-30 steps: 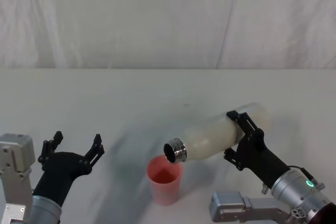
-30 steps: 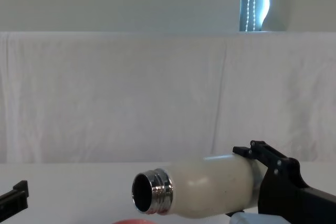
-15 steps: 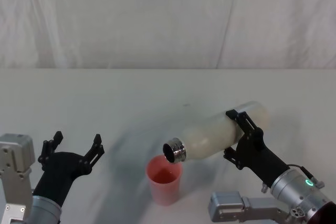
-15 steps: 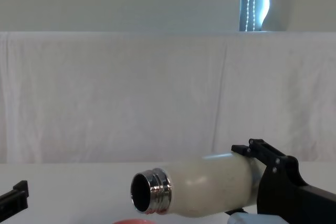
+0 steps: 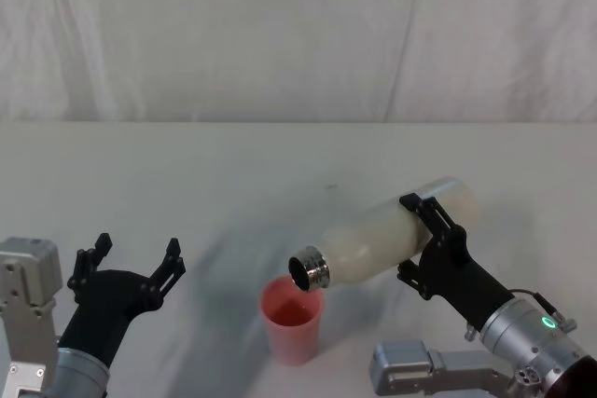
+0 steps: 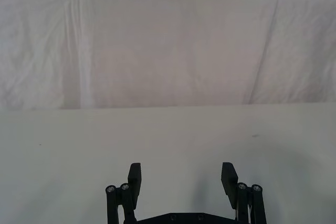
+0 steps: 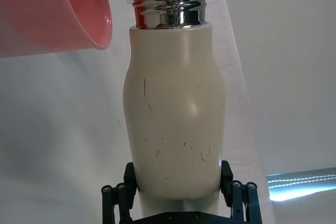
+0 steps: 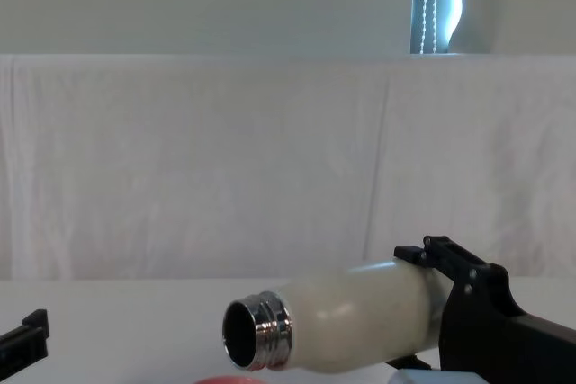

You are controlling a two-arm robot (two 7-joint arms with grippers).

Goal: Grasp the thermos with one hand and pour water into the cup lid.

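The cream-white thermos (image 5: 392,235) lies tilted, its steel neck (image 5: 311,268) pointing down-left over the pink cup lid (image 5: 292,321), which stands upright on the table. My right gripper (image 5: 424,244) is shut on the thermos body near its base. In the right wrist view the thermos (image 7: 173,114) runs away from the fingers (image 7: 227,174), with the cup lid's rim (image 7: 84,22) beside the neck. The chest view has the thermos's open mouth (image 8: 241,348) just above the cup lid's rim (image 8: 229,379). My left gripper (image 5: 131,263) stays open at the lower left, its fingers (image 6: 135,178) spread over bare table.
A white cloth hangs as a backdrop (image 5: 280,34) behind the table. A grey-white housing (image 5: 438,370) sits at the lower right below the right arm.
The thermos has tipped a little further, its base rising and its neck dropping slightly toward the cup lid. The left gripper has not moved.
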